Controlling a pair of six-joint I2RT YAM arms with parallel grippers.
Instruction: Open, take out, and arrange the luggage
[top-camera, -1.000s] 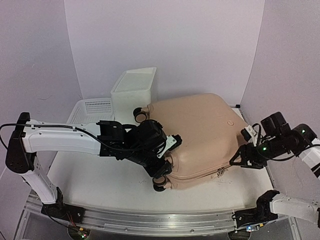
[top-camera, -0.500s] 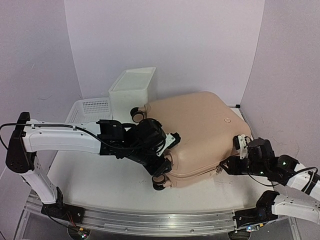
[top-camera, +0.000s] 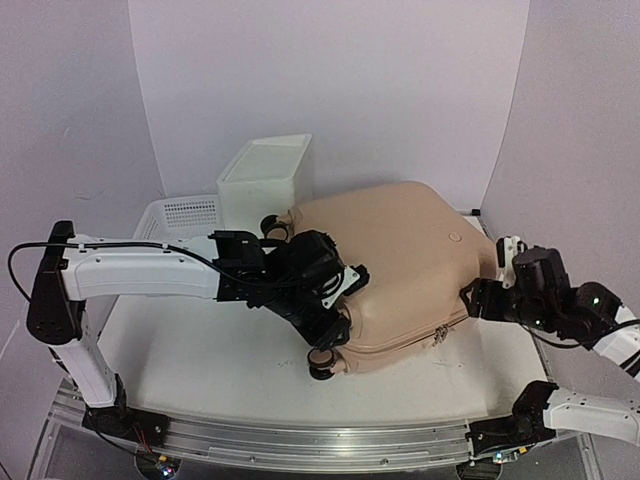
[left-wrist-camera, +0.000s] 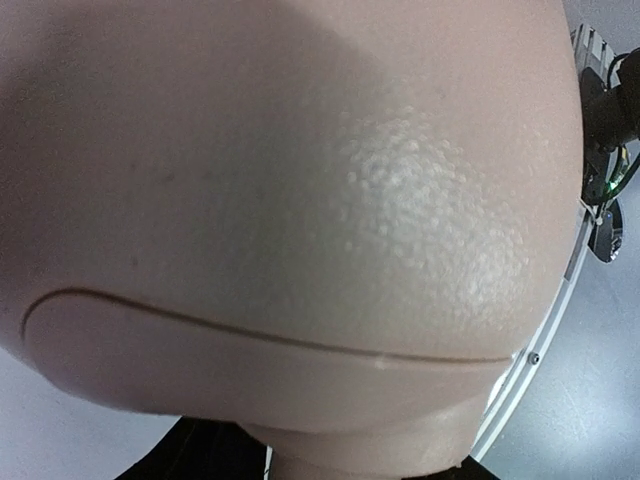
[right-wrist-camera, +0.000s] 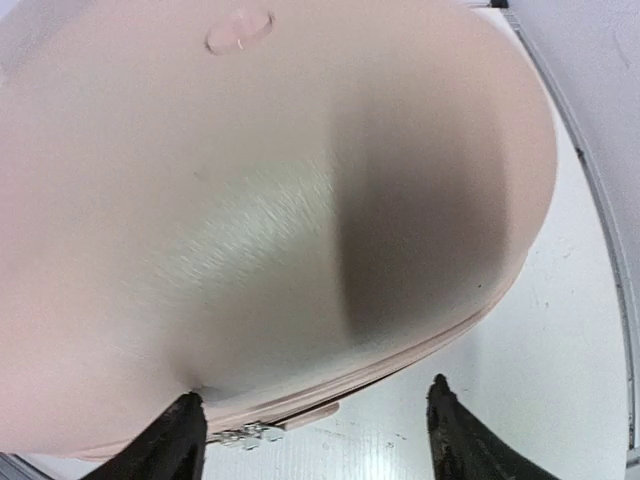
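The suitcase (top-camera: 405, 255) lies flat on the table (top-camera: 200, 365), just in front of a white box (top-camera: 265, 175); the left claw (top-camera: 330, 305) sits against its wheeled end, and whether it grips cannot be told; the right claw (top-camera: 472, 298) is released, fingers (right-wrist-camera: 180, 445) spread at the opposite corner beside the zipper pull (right-wrist-camera: 245, 433).

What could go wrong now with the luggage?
The right pincer stands open at the seam of the luggage, but the zipper pull lies beside one finger, so closing may miss it. The left pincer is against the shell near the wheels; a push might slide the case toward the right wall.
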